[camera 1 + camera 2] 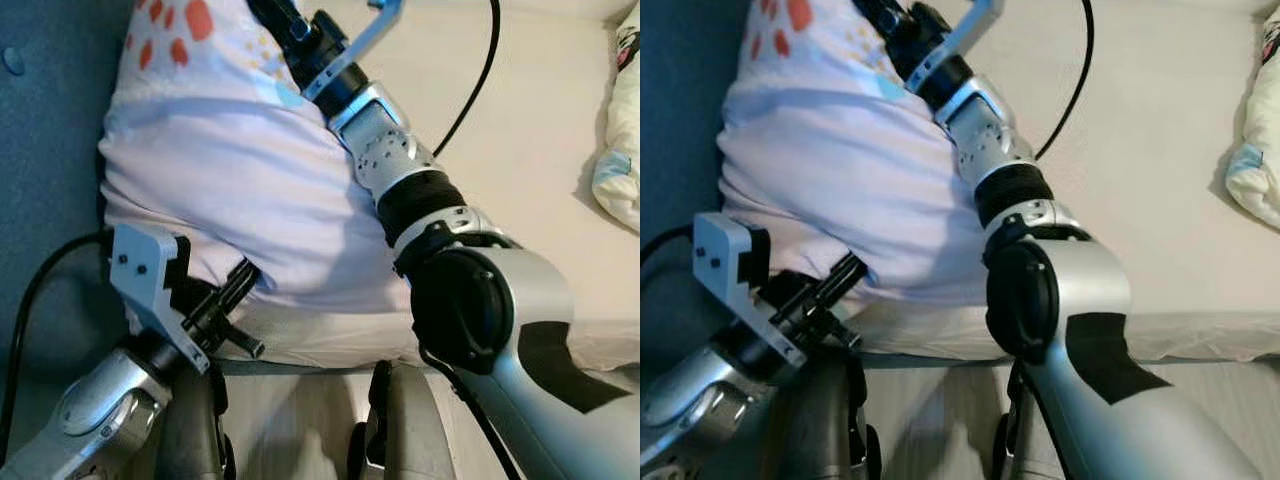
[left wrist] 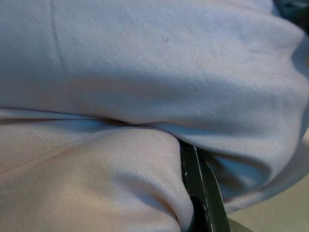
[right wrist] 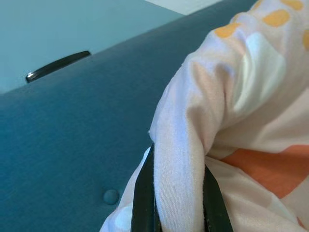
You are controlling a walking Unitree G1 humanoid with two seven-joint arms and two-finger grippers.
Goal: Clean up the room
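Note:
A white pillow with orange spots lies on the bed against the blue headboard. At its near edge, by the bed's front, my left gripper is pushed into the lower fold. Both black fingers show wedged between folds of the pillow, closed together side by side. My right arm reaches across the pillow to its far end. There my right gripper is shut on a bunched fold of the spotted pillow, one finger on each side.
The cream mattress stretches to the right, with a black cable across it and another pale cushion at the right edge. The padded headboard stands close behind the pillow. My legs stand at the bed's front edge.

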